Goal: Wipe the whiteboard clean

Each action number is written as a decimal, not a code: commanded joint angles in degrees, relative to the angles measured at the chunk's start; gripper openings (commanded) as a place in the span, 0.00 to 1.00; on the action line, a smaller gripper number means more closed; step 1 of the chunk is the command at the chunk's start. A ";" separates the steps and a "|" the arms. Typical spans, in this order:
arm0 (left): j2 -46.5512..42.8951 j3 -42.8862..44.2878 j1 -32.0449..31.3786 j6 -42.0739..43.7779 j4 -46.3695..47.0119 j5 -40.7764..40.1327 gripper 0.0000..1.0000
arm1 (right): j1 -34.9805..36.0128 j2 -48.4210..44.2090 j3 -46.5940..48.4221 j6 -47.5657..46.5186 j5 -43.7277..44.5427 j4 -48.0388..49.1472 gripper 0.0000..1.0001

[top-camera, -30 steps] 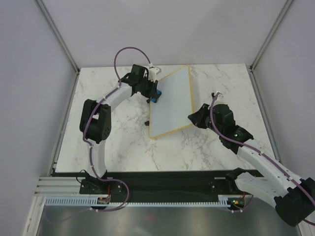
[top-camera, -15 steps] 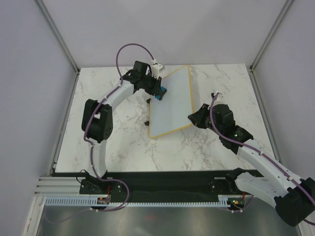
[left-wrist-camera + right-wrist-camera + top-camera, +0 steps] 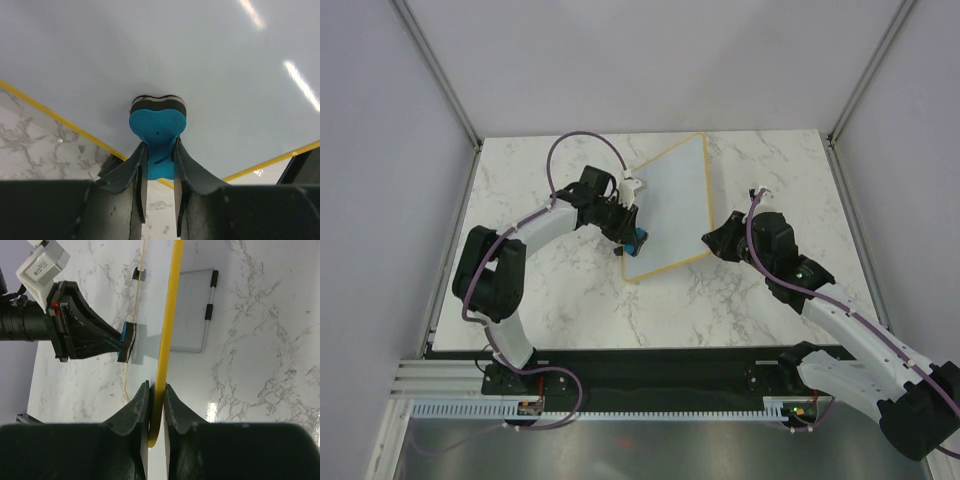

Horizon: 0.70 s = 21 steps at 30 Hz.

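White rectangular whiteboard [image 3: 672,200] with thin yellow frame sits tilted, mid-to-far on white marble tabletop [image 3: 550,300]; surface reads blank from my station. I see right gripper [image 3: 156,395] clenched on yellow frame at board's near right corner. On near left, left gripper [image 3: 159,150] grasps blue heart-shaped foam eraser [image 3: 158,122], pressed against board face.

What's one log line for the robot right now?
left gripper: shut on blue eraser, pressed to whiteboard | right gripper: shut on whiteboard frame | writing: none visible
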 commanded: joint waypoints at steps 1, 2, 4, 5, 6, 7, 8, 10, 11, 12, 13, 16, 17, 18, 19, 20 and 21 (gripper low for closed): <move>-4.44 -4.80 -0.74 1.95 -2.09 2.86 0.02 | 0.61 -0.10 0.47 -3.16 -1.17 1.91 0.00; -5.41 -5.42 -0.74 1.95 -2.09 2.86 0.02 | 0.61 -0.01 0.47 -3.16 -1.17 1.99 0.00; -9.01 -7.96 -0.74 1.95 -2.09 2.86 0.02 | 0.61 -0.18 0.30 -2.99 -1.17 1.91 0.00; -10.24 -9.20 -0.74 1.95 -2.09 2.86 0.02 | 0.52 -0.27 0.30 -3.07 -1.17 1.99 0.00; -11.99 -10.34 -0.74 2.91 -3.83 2.95 0.02 | 0.52 -0.27 0.21 -2.99 -1.17 2.00 0.00; -14.88 -12.70 -0.65 6.49 -4.03 2.25 0.02 | 0.61 -0.18 0.21 -2.99 -1.17 1.91 0.00; -16.57 -13.60 -0.21 7.04 -4.29 2.25 0.02 | 0.52 -0.01 0.21 -2.99 0.05 1.99 0.00; -20.25 -15.35 0.66 7.66 -5.34 1.64 0.02 | 0.61 0.17 0.30 -2.99 0.15 2.00 0.00; -21.40 -15.80 2.24 7.49 -5.43 0.59 0.02 | 0.52 0.52 0.30 -2.90 0.41 2.08 0.00; -22.37 -16.24 3.30 7.40 -5.35 -0.47 0.02 | 0.52 0.52 0.21 -2.81 0.67 2.17 0.00; -23.43 -17.02 4.61 7.31 -4.91 -1.69 0.02 | 0.61 0.52 0.12 -2.55 0.85 2.43 0.00; -26.42 -18.26 10.50 7.40 -5.08 -2.41 0.02 | 0.52 -0.01 -1.02 -1.32 1.20 3.57 0.00; -27.47 -18.70 12.86 7.66 -5.17 -2.93 0.02 | 0.61 -0.44 -1.28 -1.06 1.38 3.75 0.00; -27.92 -19.22 13.67 7.67 -5.17 -3.72 0.02 | 0.52 -0.71 -1.90 -0.62 1.73 4.01 0.00; -28.36 -20.71 14.37 7.67 -5.17 -3.73 0.02 | 0.52 -1.06 -2.25 -0.27 1.99 4.45 0.00; -28.79 -21.51 15.77 7.67 -5.17 -3.73 0.02 | 0.52 -1.67 -2.69 0.43 1.99 4.80 0.00; -29.41 -22.30 16.48 7.67 -5.17 -3.73 0.02 | 0.52 -2.03 -3.56 0.88 2.25 5.07 0.00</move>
